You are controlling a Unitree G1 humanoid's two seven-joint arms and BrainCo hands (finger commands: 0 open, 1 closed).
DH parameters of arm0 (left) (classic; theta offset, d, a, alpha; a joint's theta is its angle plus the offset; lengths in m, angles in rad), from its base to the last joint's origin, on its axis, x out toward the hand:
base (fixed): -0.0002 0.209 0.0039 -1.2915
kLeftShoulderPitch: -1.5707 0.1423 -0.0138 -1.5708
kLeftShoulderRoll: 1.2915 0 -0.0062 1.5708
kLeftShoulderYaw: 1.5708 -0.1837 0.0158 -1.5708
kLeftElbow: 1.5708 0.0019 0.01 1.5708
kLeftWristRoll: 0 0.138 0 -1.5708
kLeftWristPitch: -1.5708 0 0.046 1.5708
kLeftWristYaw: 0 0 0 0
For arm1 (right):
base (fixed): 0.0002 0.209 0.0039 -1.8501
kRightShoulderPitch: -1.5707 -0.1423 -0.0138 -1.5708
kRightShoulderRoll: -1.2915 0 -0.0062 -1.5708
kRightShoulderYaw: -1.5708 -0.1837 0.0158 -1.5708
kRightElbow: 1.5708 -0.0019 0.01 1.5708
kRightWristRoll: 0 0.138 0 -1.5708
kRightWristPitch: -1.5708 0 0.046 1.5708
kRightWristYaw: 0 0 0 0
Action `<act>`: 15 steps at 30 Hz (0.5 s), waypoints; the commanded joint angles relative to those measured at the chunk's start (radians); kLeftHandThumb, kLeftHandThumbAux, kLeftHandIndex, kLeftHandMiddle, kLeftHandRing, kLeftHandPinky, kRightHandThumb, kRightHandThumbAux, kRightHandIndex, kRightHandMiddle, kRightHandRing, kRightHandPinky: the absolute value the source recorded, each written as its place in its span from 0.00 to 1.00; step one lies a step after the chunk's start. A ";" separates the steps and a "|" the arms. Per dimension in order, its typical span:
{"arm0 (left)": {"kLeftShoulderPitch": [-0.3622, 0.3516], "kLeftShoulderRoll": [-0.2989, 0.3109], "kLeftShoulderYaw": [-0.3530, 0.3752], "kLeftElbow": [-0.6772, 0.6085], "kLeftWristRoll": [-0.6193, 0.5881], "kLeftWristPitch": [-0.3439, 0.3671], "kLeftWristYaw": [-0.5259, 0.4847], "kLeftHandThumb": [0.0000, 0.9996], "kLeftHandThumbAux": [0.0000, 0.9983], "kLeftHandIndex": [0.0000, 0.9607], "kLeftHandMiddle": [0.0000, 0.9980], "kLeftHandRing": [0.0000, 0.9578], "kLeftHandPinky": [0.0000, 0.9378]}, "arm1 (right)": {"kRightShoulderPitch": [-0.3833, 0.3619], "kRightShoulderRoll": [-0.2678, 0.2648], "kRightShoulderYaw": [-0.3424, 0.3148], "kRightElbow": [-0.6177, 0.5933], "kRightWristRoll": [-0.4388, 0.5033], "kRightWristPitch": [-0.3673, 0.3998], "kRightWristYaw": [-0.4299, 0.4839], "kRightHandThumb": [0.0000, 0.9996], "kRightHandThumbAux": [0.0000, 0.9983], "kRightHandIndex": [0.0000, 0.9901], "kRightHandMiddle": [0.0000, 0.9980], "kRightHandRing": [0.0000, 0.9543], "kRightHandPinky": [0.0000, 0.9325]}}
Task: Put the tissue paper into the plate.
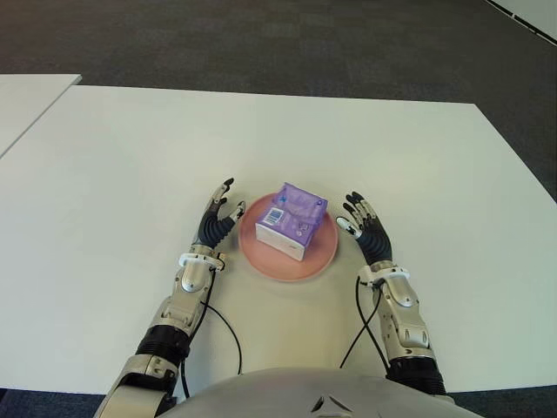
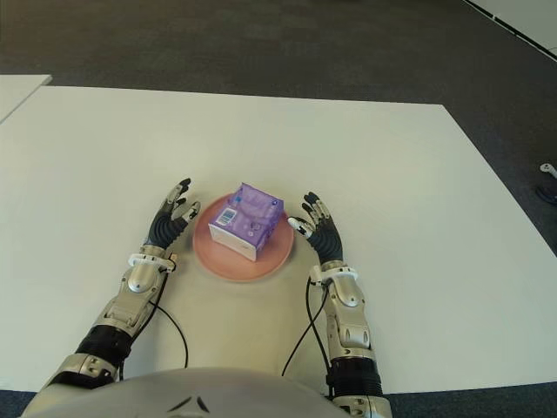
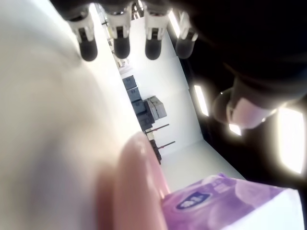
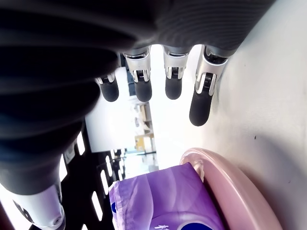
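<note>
A purple tissue pack (image 1: pixel 292 219) lies inside the pink plate (image 1: pixel 324 253) at the middle of the white table (image 1: pixel 130 174). My left hand (image 1: pixel 218 216) stands just left of the plate's rim, fingers spread and holding nothing. Just right of the rim is my right hand (image 1: pixel 361 221), also with its fingers straight and apart from the pack. The left wrist view shows the pack (image 3: pixel 230 201) and the plate's edge (image 3: pixel 139 187) below the extended fingers (image 3: pixel 122 45). In the right wrist view the pack (image 4: pixel 163 201) sits in the plate (image 4: pixel 240 196) below the straight fingers (image 4: pixel 199 108).
A second white table (image 1: pixel 22 100) shows at the far left, with a gap between. Dark carpet (image 1: pixel 305 43) lies beyond the table's far edge. Black cables (image 1: pixel 231 335) run along the table by both forearms.
</note>
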 commanded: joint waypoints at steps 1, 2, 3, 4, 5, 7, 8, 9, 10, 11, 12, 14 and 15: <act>0.037 -0.020 -0.012 0.062 0.004 -0.002 0.000 0.00 0.44 0.00 0.00 0.00 0.00 | 0.051 -0.003 0.007 0.051 -0.010 0.072 -0.004 0.03 0.72 0.00 0.04 0.02 0.02; 0.036 -0.029 -0.009 0.062 -0.001 -0.005 0.004 0.00 0.44 0.00 0.00 0.00 0.00 | 0.051 -0.003 0.007 0.050 -0.010 0.071 -0.003 0.03 0.72 0.00 0.04 0.02 0.02; 0.035 -0.036 -0.006 0.062 -0.004 -0.006 0.007 0.00 0.45 0.00 0.00 0.00 0.00 | 0.051 -0.004 0.007 0.050 -0.010 0.071 -0.003 0.03 0.71 0.00 0.04 0.02 0.02; 0.035 -0.043 -0.002 0.061 -0.009 -0.008 0.009 0.00 0.45 0.00 0.00 0.00 0.00 | 0.051 -0.004 0.006 0.049 -0.010 0.071 -0.003 0.03 0.71 0.00 0.04 0.02 0.02; 0.035 -0.048 0.000 0.062 -0.012 -0.009 0.010 0.00 0.46 0.00 0.00 0.00 0.00 | 0.051 -0.005 0.006 0.050 -0.011 0.070 -0.003 0.03 0.71 0.00 0.04 0.02 0.02; 0.035 -0.062 0.008 0.063 -0.024 -0.017 0.012 0.00 0.47 0.00 0.00 0.00 0.00 | 0.051 -0.006 0.006 0.051 -0.011 0.069 -0.003 0.03 0.71 0.00 0.04 0.02 0.02; 0.036 -0.069 0.013 0.061 -0.033 -0.019 0.010 0.00 0.47 0.00 0.00 0.00 0.00 | 0.051 -0.006 0.005 0.051 -0.011 0.069 -0.004 0.03 0.71 0.00 0.04 0.02 0.03; 0.037 -0.073 0.016 0.059 -0.039 -0.019 0.009 0.00 0.48 0.00 0.00 0.00 0.00 | 0.051 -0.006 0.005 0.051 -0.011 0.069 -0.004 0.03 0.71 0.00 0.04 0.02 0.02; 0.037 -0.081 0.022 0.056 -0.056 -0.018 0.002 0.00 0.48 0.00 0.00 0.00 0.00 | 0.051 -0.006 0.005 0.050 -0.010 0.069 -0.003 0.03 0.71 0.00 0.04 0.02 0.02; 0.038 -0.086 0.027 0.054 -0.068 -0.016 -0.003 0.00 0.49 0.00 0.00 0.00 0.00 | 0.052 -0.006 0.004 0.050 -0.009 0.069 -0.003 0.03 0.71 0.00 0.04 0.02 0.02; 0.038 -0.089 0.029 0.053 -0.075 -0.016 -0.006 0.00 0.49 0.00 0.00 0.00 0.00 | 0.052 -0.006 0.004 0.049 -0.009 0.069 -0.003 0.03 0.71 0.00 0.04 0.02 0.02; 0.038 -0.096 0.035 0.050 -0.088 -0.010 -0.010 0.00 0.49 0.00 0.00 0.00 0.00 | 0.052 -0.007 0.003 0.049 -0.007 0.070 -0.002 0.03 0.72 0.00 0.04 0.02 0.02; 0.037 -0.100 0.038 0.049 -0.095 -0.005 -0.012 0.00 0.50 0.00 0.00 0.00 0.00 | 0.052 -0.007 0.002 0.050 -0.006 0.070 -0.002 0.03 0.72 0.00 0.04 0.02 0.02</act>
